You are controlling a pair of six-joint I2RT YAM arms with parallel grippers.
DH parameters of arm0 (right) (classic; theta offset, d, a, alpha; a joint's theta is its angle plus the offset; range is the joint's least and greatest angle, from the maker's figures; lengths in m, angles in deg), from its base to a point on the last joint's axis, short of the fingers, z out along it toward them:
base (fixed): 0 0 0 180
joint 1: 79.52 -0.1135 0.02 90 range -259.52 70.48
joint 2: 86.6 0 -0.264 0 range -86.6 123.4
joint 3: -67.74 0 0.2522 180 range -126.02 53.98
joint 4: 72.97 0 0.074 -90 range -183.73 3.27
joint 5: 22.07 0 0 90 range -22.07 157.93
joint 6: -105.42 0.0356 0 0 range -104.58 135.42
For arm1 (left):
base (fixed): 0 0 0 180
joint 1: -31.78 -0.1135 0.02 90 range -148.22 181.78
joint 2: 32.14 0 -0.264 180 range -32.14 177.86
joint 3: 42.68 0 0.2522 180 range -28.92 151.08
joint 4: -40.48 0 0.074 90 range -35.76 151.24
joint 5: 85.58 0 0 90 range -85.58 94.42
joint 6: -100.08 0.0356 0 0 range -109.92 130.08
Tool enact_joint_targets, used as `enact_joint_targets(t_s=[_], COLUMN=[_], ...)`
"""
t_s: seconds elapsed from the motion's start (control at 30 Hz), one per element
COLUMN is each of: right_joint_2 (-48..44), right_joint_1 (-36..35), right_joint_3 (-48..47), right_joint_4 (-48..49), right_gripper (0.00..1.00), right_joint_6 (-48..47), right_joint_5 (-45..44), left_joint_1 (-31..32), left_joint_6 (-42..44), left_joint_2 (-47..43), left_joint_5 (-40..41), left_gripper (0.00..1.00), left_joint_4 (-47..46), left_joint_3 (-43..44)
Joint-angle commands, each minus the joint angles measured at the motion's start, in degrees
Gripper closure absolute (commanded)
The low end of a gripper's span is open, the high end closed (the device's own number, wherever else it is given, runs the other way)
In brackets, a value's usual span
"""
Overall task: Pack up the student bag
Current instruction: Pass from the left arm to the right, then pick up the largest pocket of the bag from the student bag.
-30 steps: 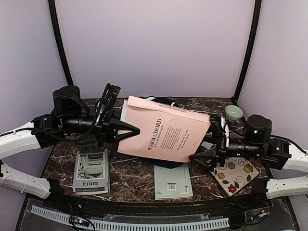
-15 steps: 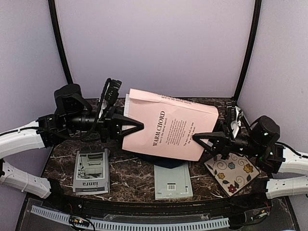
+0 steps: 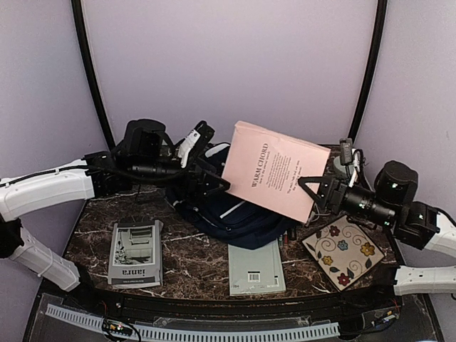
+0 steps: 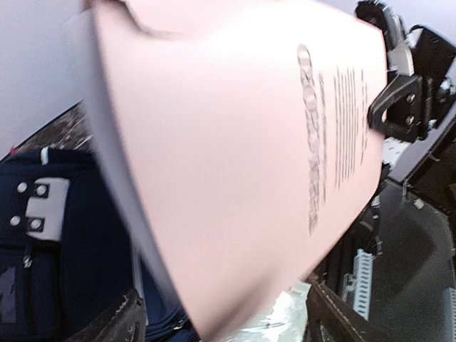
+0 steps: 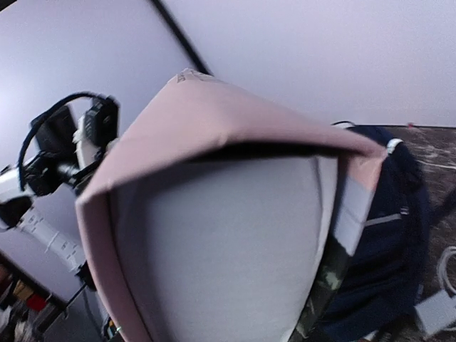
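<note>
We see the right gripper (image 3: 308, 191) clamped on the 4 o'clock edge of a big pink paperback book (image 3: 274, 169), holding it tilted in the air. The left gripper (image 3: 217, 187), at the book's 8 o'clock corner, has its jaws spread wide and grips nothing. The student bag (image 3: 228, 214), a large navy-blue fabric backpack with thin white stripes, lies mid-table on the dark marble tabletop (image 3: 192, 260), beneath the book.

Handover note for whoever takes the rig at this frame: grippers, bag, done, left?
Left gripper: open, holding nothing, over the student bag.
Right gripper: shut on the pink book, held tilted in the air above the bag.
Bag lies on the table; its contents cannot be seen.
Done: pink book lifted. Left: put it in the bag; grey book and pale green book lie on the table in front.
</note>
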State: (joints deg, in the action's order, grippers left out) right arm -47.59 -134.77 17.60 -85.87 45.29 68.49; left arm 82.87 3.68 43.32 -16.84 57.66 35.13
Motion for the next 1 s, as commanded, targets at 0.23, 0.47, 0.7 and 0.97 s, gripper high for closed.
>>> enact_joint_targets(t_s=[0.23,0.47,0.7,0.97], right_joint_2=[-12.15,-10.26,-8.37,-9.12], right_joint_1=[8.11,8.18,8.15,8.20], right_joint_3=[0.28,-2.24,-1.42,-1.46], right_joint_4=[-23.44,-26.80,-24.54,-23.58], right_gripper=[1.00,1.00,1.00,1.00], right_joint_6=[13.42,9.85,8.01,7.70], right_joint_5=[-38.28,-38.25,-34.65,-32.57], left_joint_1=[-1.57,-0.12,4.81,4.72], left_joint_6=[12.20,21.82,28.36,26.98], left_joint_2=[27.37,45.39,56.84,58.33], left_joint_5=[6.49,8.66,21.44,33.55], left_gripper=[0.24,0.14,0.05,0.19], left_joint_4=[29.64,44.99,57.60,59.13], left_joint_3=[24.19,46.10,59.18,61.08])
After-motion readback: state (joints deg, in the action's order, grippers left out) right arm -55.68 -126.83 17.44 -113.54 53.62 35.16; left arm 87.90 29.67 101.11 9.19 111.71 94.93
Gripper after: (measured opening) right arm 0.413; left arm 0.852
